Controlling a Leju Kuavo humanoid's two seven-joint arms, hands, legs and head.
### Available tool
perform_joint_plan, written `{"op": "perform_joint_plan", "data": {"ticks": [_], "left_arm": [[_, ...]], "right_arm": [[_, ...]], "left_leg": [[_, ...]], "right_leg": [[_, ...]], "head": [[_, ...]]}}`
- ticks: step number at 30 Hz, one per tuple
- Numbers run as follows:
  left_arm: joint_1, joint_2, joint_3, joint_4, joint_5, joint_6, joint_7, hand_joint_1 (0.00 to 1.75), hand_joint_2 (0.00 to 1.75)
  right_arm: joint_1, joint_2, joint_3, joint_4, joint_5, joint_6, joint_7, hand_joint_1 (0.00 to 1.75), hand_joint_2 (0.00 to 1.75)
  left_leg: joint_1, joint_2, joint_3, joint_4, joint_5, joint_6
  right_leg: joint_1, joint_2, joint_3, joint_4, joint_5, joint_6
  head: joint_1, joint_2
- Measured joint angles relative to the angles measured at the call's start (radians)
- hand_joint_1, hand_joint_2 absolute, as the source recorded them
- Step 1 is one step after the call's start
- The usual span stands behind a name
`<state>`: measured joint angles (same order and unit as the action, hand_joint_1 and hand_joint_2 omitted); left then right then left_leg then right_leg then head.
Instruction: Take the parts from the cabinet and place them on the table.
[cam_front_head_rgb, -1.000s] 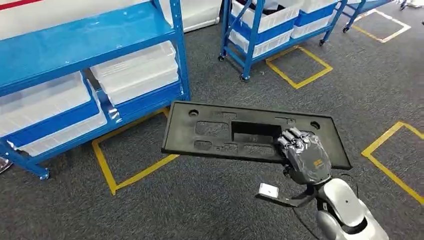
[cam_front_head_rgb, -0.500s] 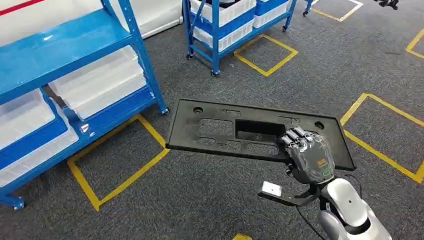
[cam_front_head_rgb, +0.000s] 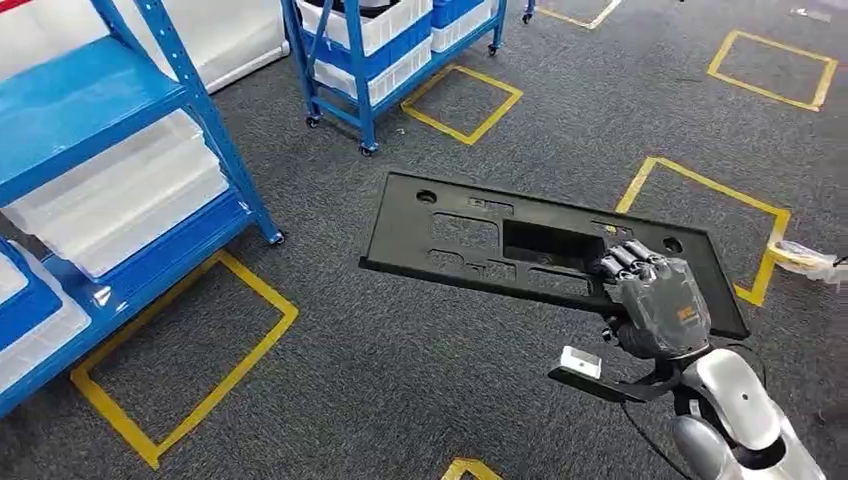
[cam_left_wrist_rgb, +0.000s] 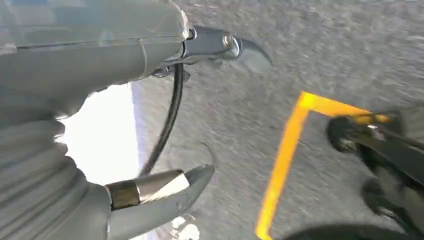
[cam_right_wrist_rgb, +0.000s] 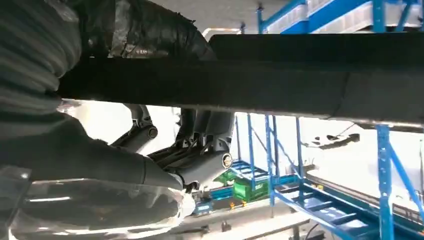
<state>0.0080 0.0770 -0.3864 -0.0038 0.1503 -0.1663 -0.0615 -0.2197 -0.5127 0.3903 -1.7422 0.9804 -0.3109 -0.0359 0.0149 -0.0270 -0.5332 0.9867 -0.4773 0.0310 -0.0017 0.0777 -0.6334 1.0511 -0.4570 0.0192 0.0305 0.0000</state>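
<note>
View swung rightward, right hand (cam_front_head_rgb: 655, 305) gripping panel (cam_front_head_rgb: 470, 240)

Floor's a speckled dark grey carpet (cam_front_head_rgb: 330, 370) with yellow tape squares (cam_front_head_rgb: 185, 345) marked all over. On the left there's a blue metal shelving rack (cam_front_head_rgb: 110, 150) holding white plastic bins (cam_front_head_rgb: 120, 205), plus a wheeled blue rack (cam_front_head_rgb: 375, 50) further back.

One black panel (cam_front_head_rgb: 500, 250), two blue racks (cam_front_head_rgb: 100, 150) (both holding white bins (cam_front_head_rgb: 120, 205)), several yellow floor squares (cam_front_head_rgb: 460, 100).
</note>
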Motion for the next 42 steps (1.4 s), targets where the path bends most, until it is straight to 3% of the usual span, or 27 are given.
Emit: {"op": "perform_joint_plan", "data": {"ticks": [1, 2, 4, 5, 6, 8, 9, 10, 14, 16, 17, 19, 20, 21, 23, 24, 25, 26, 29, 30, 32, 34, 36, 38, 40, 41, 42], "left_arm": [[0.002, 0.002, -0.001, 0.0, 0.002, 0.001, 0.005, 0.0, 1.75], [0.002, 0.003, -0.001, 0.0, 0.01, 0.009, 0.01, 0.0, 1.75], [0.002, 0.007, -0.001, 0.0, 0.031, 0.042, 0.002, 0.0, 1.75], [0.002, 0.009, -0.001, 0.0, 0.039, 0.053, -0.01, 0.0, 1.75], [0.0, 0.01, -0.001, 0.0, 0.047, 0.065, -0.026, 0.0, 1.75], [-0.004, 0.01, -0.001, 0.0, 0.06, 0.102, -0.055, 0.0, 1.75], [-0.009, 0.011, 0.0, 0.0, 0.076, 0.128, -0.059, 0.0, 1.75], [-0.009, 0.014, 0.002, 0.0, 0.093, 0.151, -0.062, 0.0, 1.75], [-0.03, 0.011, 0.004, 0.0, 0.117, 0.182, -0.069, 0.0, 1.75], [-0.029, 0.008, 0.005, 0.0, 0.127, 0.193, -0.069, 0.0, 1.75], [-0.027, 0.005, 0.006, 0.0, 0.135, 0.202, -0.066, 0.0, 1.75], [-0.02, 0.001, 0.01, 0.0, 0.145, 0.217, -0.052, 0.0, 1.75], [-0.018, -0.003, 0.01, 0.0, 0.146, 0.219, -0.043, 0.0, 1.75], [-0.016, -0.009, 0.01, 0.0, 0.146, 0.218, -0.035, 0.0, 1.75], [-0.013, -0.02, 0.01, 0.0, 0.147, 0.217, -0.027, 0.0, 1.75], [-0.013, -0.025, 0.009, 0.0, 0.148, 0.216, -0.021, 0.0, 1.75], [-0.012, -0.027, 0.008, 0.0, 0.15, 0.214, -0.015, 0.0, 1.75], [-0.013, -0.027, 0.006, 0.001, 0.151, 0.21, -0.01, 0.0, 1.75], [-0.019, -0.019, 0.002, -0.003, 0.165, 0.198, -0.013, 0.0, 1.75], [-0.019, -0.016, 0.001, -0.01, 0.169, 0.195, -0.016, 0.0, 1.75], [-0.013, -0.013, 0.0, -0.016, 0.171, 0.193, -0.016, 0.0, 1.75], [-0.007, -0.01, -0.006, -0.023, 0.17, 0.193, -0.015, 0.0, 1.75], [-0.001, -0.006, -0.012, -0.034, 0.171, 0.193, -0.016, 0.0, 1.75], [-0.002, -0.003, -0.016, -0.042, 0.172, 0.193, -0.019, 0.0, 1.75], [-0.004, -0.002, -0.019, -0.052, 0.173, 0.193, -0.019, 0.0, 1.75], [-0.004, 0.002, -0.021, -0.056, 0.173, 0.193, -0.019, 0.0, 1.75], [-0.004, 0.003, -0.022, -0.057, 0.173, 0.193, -0.019, 0.0, 1.75]], "right_arm": [[-0.011, -0.003, -0.001, 0.0, -0.002, 0.001, 0.0, 1.75, 1.75], [-0.017, -0.003, -0.001, 0.0, -0.002, 0.0, -0.002, 1.75, 1.75], [-0.021, -0.003, 0.004, 0.004, 0.0, -0.002, -0.003, 1.75, 1.75], [-0.022, -0.003, 0.006, 0.007, 0.004, -0.002, -0.003, 1.75, 1.75], [-0.026, -0.003, 0.008, 0.009, 0.01, -0.003, -0.003, 1.75, 1.75], [-0.051, -0.003, 0.016, 0.01, 0.013, -0.002, -0.003, 1.75, 1.75], [-0.074, 0.001, 0.022, 0.012, 0.013, -0.001, -0.007, 1.75, 1.75], [-0.101, 0.009, 0.029, 0.017, 0.011, 0.0, -0.011, 1.75, 1.75], [-0.166, 0.03, 0.05, 0.033, 0.006, 0.002, -0.018, 1.75, 1.75], [-0.182, 0.037, 0.058, 0.037, 0.006, 0.002, -0.02, 1.75, 1.75], [-0.19, 0.043, 0.063, 0.041, 0.006, 0.001, -0.021, 1.75, 1.75], [-0.193, 0.056, 0.071, 0.046, 0.011, -0.003, -0.021, 1.75, 1.75], [-0.192, 0.059, 0.08, 0.049, 0.015, -0.004, -0.021, 1.75, 1.75], [-0.188, 0.059, 0.086, 0.052, 0.019, -0.007, -0.021, 1.75, 1.75], [-0.176, 0.058, 0.09, 0.052, 0.026, -0.021, -0.017, 1.75, 1.75], [-0.173, 0.055, 0.089, 0.052, 0.031, -0.029, -0.01, 1.75, 1.75], [-0.171, 0.049, 0.089, 0.051, 0.032, -0.035, -0.005, 1.75, 1.75], [-0.17, 0.039, 0.088, 0.05, 0.032, -0.042, 0.003, 1.75, 1.75], [-0.134, 0.002, 0.07, 0.036, 0.04, -0.06, 0.007, 1.75, 1.75], [-0.116, -0.017, 0.056, 0.028, 0.044, -0.069, 0.004, 1.75, 1.75], [-0.094, -0.045, 0.025, 0.016, 0.054, -0.09, -0.002, 1.75, 1.75], [-0.092, -0.055, 0.003, 0.006, 0.071, -0.09, -0.002, 1.75, 1.75], [-0.091, -0.065, -0.004, -0.001, 0.079, -0.077, -0.002, 1.75, 1.75], [-0.092, -0.071, -0.009, -0.003, 0.08, -0.063, -0.002, 1.75, 1.75], [-0.1, -0.077, -0.014, -0.011, 0.08, -0.058, -0.002, 1.75, 1.75], [-0.105, -0.08, -0.016, -0.014, 0.08, -0.056, -0.002, 1.75, 1.75], [-0.105, -0.082, -0.016, -0.018, 0.08, -0.056, -0.002, 1.75, 1.75]], "left_leg": [[-0.002, 0.014, 0.001, -0.003, 0.001, 0.006], [-0.004, 0.027, 0.0, -0.002, 0.001, 0.007], [-0.004, 0.053, -0.001, -0.001, -0.001, 0.008], [-0.004, 0.065, -0.001, 0.0, -0.001, 0.006], [-0.004, 0.076, 0.0, 0.001, -0.003, 0.004], [-0.003, 0.097, 0.003, 0.006, -0.01, -0.005], [-0.005, 0.108, 0.005, 0.012, -0.016, -0.014], [-0.012, 0.115, 0.002, 0.015, -0.021, -0.022], [-0.009, 0.152, 0.014, 0.015, -0.026, -0.041], [0.002, 0.071, -0.004, 0.061, -0.069, -0.049], [0.002, 0.049, -0.037, 0.13, -0.11, -0.048], [0.001, 0.036, -0.117, 0.293, -0.176, -0.049], [0.001, 0.036, -0.144, 0.342, -0.185, -0.047], [0.001, 0.036, -0.149, 0.344, -0.168, -0.044], [0.0, 0.031, -0.102, 0.224, -0.083, -0.034], [0.0, 0.011, -0.06, 0.128, -0.031, -0.027], [0.0, -0.036, -0.035, 0.061, -0.015, -0.02], [0.003, -0.062, -0.024, 0.048, -0.018, -0.018], [-0.005, -0.036, -0.022, 0.042, -0.022, -0.018], [0.002, -0.024, -0.017, 0.025, -0.013, -0.008], [0.002, 0.003, -0.008, 0.01, -0.004, 0.006], [-0.003, 0.033, -0.01, 0.01, -0.005, 0.009], [-0.006, 0.064, -0.011, 0.011, -0.008, 0.01], [-0.006, 0.089, -0.009, 0.012, -0.011, 0.008], [-0.006, 0.108, -0.006, 0.017, -0.017, 0.0], [-0.011, 0.116, -0.006, 0.02, -0.023, -0.008], [-0.013, 0.124, -0.004, 0.027, -0.028, -0.015]], "right_leg": [[0.0, -0.048, -0.025, 0.052, -0.038, 0.003], [-0.005, -0.064, -0.06, 0.125, -0.077, 0.008], [-0.015, -0.07, -0.127, 0.271, -0.131, 0.015], [-0.02, -0.071, -0.136, 0.29, -0.125, 0.019], [-0.025, -0.075, -0.121, 0.259, -0.098, 0.023], [-0.032, -0.096, -0.032, 0.096, -0.017, 0.028], [-0.031, -0.136, 0.019, 0.003, 0.01, 0.029], [-0.017, -0.164, 0.024, -0.004, -0.006, 0.021], [-0.014, -0.116, 0.014, -0.01, 0.001, -0.007], [-0.019, -0.098, 0.018, -0.018, 0.008, -0.024], [-0.018, -0.09, 0.016, -0.019, 0.009, -0.029], [-0.012, -0.065, 0.015, -0.019, 0.009, -0.034], [-0.009, -0.052, 0.015, -0.018, 0.009, -0.034], [-0.007, -0.038, 0.015, -0.017, 0.009, -0.034], [-0.004, -0.011, 0.018, -0.015, 0.009, -0.034], [-0.004, 0.003, 0.019, -0.013, 0.008, -0.033], [-0.006, 0.015, 0.017, -0.012, 0.007, -0.032], [-0.002, 0.026, 0.01, -0.008, 0.009, -0.025], [-0.015, 0.055, 0.001, -0.017, 0.021, -0.003], [-0.009, 0.061, 0.002, -0.019, 0.023, 0.007], [-0.005, -0.036, -0.02, 0.032, -0.019, 0.008], [-0.009, -0.065, -0.094, 0.179, -0.092, 0.014], [-0.015, -0.067, -0.147, 0.285, -0.12, 0.02], [-0.021, -0.074, -0.11, 0.217, -0.067, 0.025], [-0.024, -0.111, -0.004, 0.032, 0.01, 0.027], [-0.014, -0.15, 0.021, -0.013, -0.002, 0.021], [-0.011, -0.14, 0.019, -0.023, 0.009, 0.015]], "head": [[0.003, 0.0], [0.003, 0.0], [0.003, 0.0], [0.003, 0.0], [0.003, 0.0], [0.003, 0.0], [0.004, 0.0], [0.004, 0.0], [0.002, 0.0], [0.002, 0.0], [0.001, 0.0], [0.001, 0.0], [0.001, 0.0], [0.001, 0.0], [0.001, 0.0], [0.001, 0.0], [0.002, 0.0], [0.003, 0.0], [0.001, 0.0], [0.003, 0.0], [0.007, 0.0], [0.006, 0.0], [0.006, 0.0], [0.006, 0.0], [0.006, 0.0], [0.006, 0.0], [0.006, 0.0]]}}
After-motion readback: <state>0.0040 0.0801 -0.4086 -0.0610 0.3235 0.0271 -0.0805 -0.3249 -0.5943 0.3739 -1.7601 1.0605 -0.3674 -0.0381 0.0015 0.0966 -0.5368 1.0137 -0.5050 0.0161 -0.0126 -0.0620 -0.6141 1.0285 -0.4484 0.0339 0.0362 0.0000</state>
